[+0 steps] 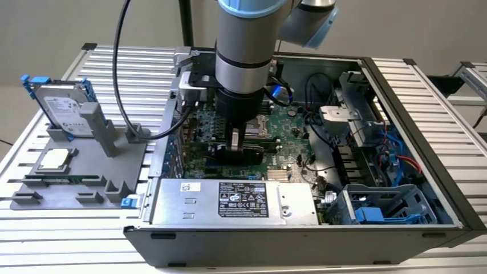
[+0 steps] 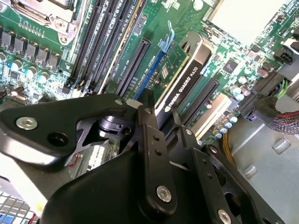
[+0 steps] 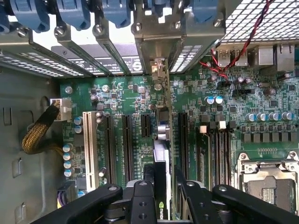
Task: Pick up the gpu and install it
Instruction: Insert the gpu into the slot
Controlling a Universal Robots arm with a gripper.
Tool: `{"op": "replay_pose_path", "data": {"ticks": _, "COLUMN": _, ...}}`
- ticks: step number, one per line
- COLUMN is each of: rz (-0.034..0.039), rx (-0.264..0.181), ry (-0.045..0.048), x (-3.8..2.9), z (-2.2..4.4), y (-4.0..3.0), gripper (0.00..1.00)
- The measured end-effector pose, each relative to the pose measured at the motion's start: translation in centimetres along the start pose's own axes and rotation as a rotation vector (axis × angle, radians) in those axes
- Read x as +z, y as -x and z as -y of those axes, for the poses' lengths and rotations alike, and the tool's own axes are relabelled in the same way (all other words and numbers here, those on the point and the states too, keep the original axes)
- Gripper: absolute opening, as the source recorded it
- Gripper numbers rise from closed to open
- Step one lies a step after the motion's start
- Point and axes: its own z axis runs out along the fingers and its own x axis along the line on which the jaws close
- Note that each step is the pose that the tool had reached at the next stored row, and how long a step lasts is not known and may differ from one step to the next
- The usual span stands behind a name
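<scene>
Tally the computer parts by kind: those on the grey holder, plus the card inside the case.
hard drive, on the grey holder: 1
processor chip, on the holder: 1
memory stick, on the holder: 1
gpu, inside the case: 1
Total: 4

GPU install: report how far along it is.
Done: the gpu is off the grey parts holder and standing on edge among the motherboard's expansion slots inside the case. In hand: the gripper has its jaws closed on the card's top edge. Left: whether it is fully seated cannot be told; release remains.
</scene>
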Motion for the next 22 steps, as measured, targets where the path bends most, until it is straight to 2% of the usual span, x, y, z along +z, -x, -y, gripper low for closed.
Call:
{"op": "replay_pose_path", "data": {"ticks": 3, "rz": -0.0017, "rx": 0.000, "ry": 0.0026, "x": -0.64, "z": -0.01, "y": -0.02, "gripper": 0.00}}
{"op": "replay_pose_path", "data": {"ticks": 9, "rz": -0.0012, "rx": 0.000, "ry": 0.0026, "x": -0.75, "z": 0.34, "y": 0.00, "gripper": 0.00}}
{"op": "replay_pose_path", "data": {"ticks": 13, "rz": -0.0013, "rx": 0.000, "ry": 0.0025, "x": -0.76, "z": 0.34, "y": 0.01, "gripper": 0.00}}
{"op": "replay_pose_path", "data": {"ticks": 22, "rz": -0.0008, "rx": 0.000, "ry": -0.0015, "x": -0.73, "z": -0.10, "y": -0.03, "gripper": 0.00}}
